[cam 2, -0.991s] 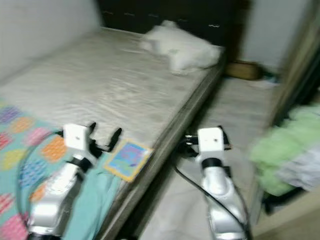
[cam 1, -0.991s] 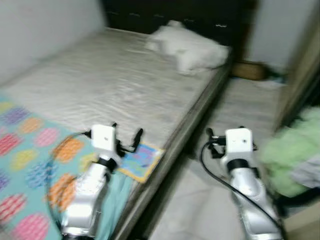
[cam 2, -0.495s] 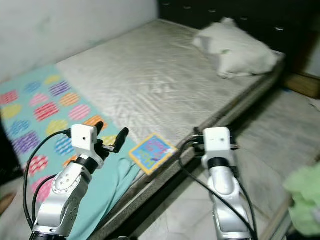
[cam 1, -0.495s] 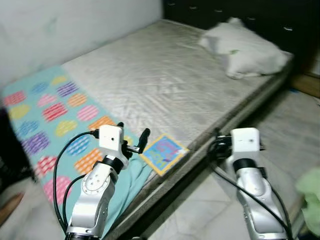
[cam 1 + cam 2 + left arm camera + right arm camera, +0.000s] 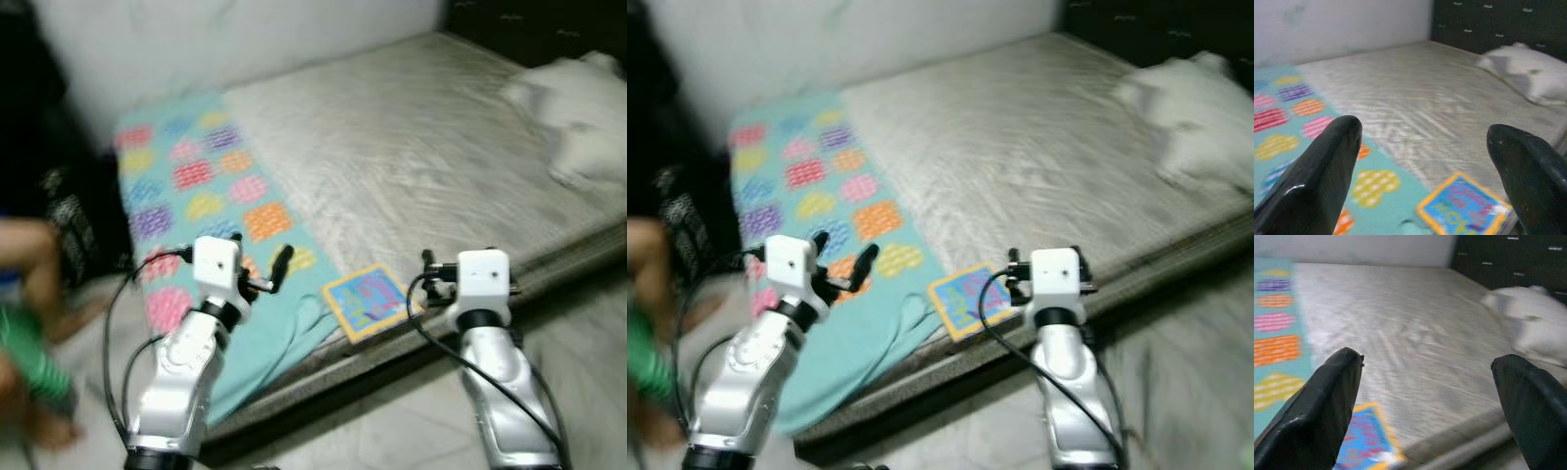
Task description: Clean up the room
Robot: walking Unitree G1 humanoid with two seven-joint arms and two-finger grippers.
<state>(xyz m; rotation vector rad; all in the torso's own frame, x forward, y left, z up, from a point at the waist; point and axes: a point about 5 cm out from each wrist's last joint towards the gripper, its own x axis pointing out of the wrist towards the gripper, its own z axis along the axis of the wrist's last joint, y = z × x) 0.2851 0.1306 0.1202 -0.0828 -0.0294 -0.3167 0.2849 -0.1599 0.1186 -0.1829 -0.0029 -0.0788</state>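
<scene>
A square picture book [image 5: 370,302] with a yellow border and blue cover lies at the near edge of the bed, beside a teal blanket [image 5: 196,196] printed with coloured hearts. My left gripper [image 5: 260,257] hovers open over the blanket's near end, left of the book [image 5: 1466,205]. My right gripper [image 5: 1427,360] is open too, held just off the bed edge to the right of the book [image 5: 1364,435]. Nothing is between either pair of fingers. A white pillow [image 5: 578,108] rests at the far right end of the mattress [image 5: 392,166].
A person [image 5: 29,323] in green, blurred, is low at the left beside the bed's foot. Dark clutter [image 5: 59,196] stands against the wall behind them. Pale floor [image 5: 392,431] runs along the bed's near side. A dark headboard [image 5: 1498,24] backs the pillow.
The camera has swung left along the bed: the pillow slid to the right edge, the green pile left the picture, and a person came in at the left. Both arms keep their pose.
</scene>
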